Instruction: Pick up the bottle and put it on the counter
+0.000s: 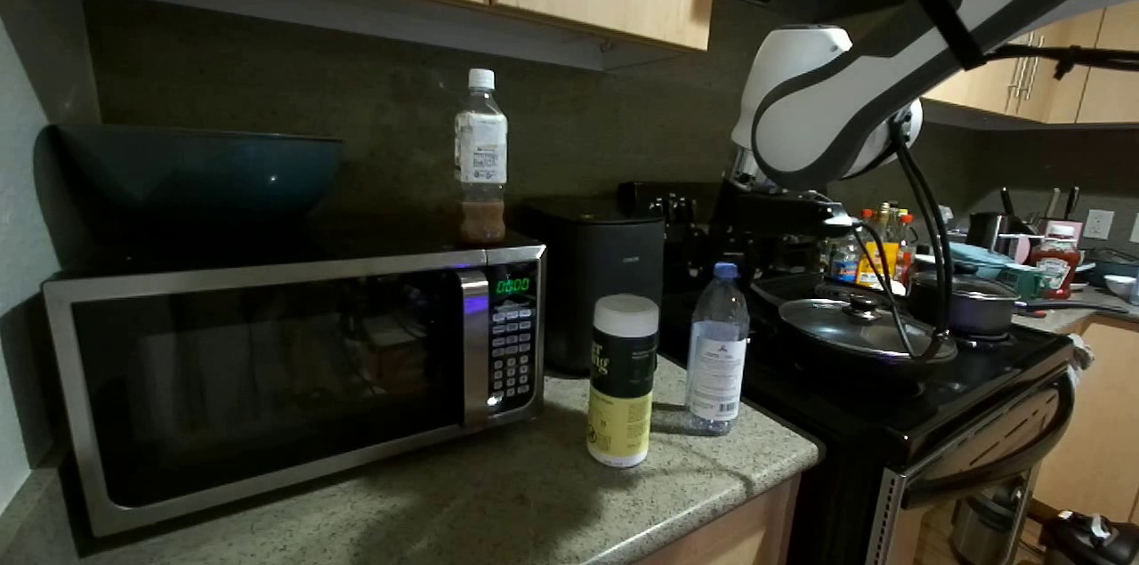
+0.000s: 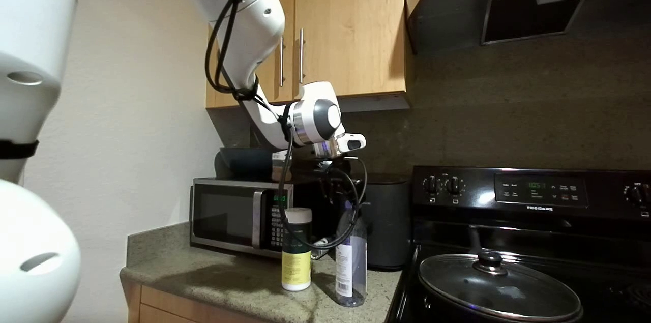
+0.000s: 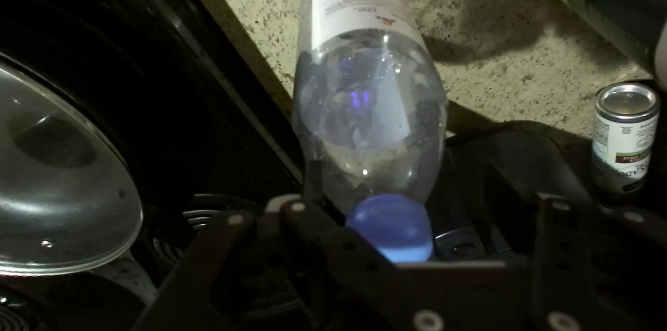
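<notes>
The bottle, clear plastic with a blue cap, stands upright on the speckled counter. It shows in both exterior views [image 1: 716,369] [image 2: 351,267] and in the wrist view [image 3: 370,96]. The counter [image 1: 480,503] also shows in an exterior view [image 2: 218,277] and in the wrist view [image 3: 500,91]. My gripper [image 3: 409,185] is open, with its fingers apart. In the wrist view the blue cap lies between the fingers, closer to the left one, with a gap to the right one. Contact with the left finger cannot be told. The dark fingers are hard to make out in both exterior views.
A yellow-and-black canister [image 1: 623,383] stands beside the bottle. Behind are a black appliance [image 1: 605,280] and a microwave [image 1: 294,369] bearing an amber-liquid bottle [image 1: 481,156]. A small can [image 3: 625,138] is nearby. The black stove holds a lidded pan [image 2: 498,292]. Cabinets [image 2: 351,23] hang above.
</notes>
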`<state>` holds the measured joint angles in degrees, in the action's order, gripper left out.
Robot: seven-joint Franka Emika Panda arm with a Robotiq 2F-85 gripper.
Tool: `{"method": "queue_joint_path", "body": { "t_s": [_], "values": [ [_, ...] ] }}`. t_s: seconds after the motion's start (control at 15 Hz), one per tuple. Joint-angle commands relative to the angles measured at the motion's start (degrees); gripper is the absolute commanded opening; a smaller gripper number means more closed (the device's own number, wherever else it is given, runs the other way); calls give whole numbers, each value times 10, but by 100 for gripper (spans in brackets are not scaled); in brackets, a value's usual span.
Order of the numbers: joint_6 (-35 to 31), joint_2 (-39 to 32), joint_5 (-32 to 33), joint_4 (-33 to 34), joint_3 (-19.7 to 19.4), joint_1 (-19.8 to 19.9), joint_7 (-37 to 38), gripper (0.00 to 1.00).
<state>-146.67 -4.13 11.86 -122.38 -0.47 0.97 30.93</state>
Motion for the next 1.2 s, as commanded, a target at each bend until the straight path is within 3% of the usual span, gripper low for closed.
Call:
{"method": "queue_joint_path", "body": {
  "t_s": [0.0,0.67,1.13],
  "values": [
    [-11,-3,9,4,-9,-10,16,100],
    [48,90,79,36,9,-21,47,100],
    [68,113,60,53,33,-11,23,100]
  ]
}}
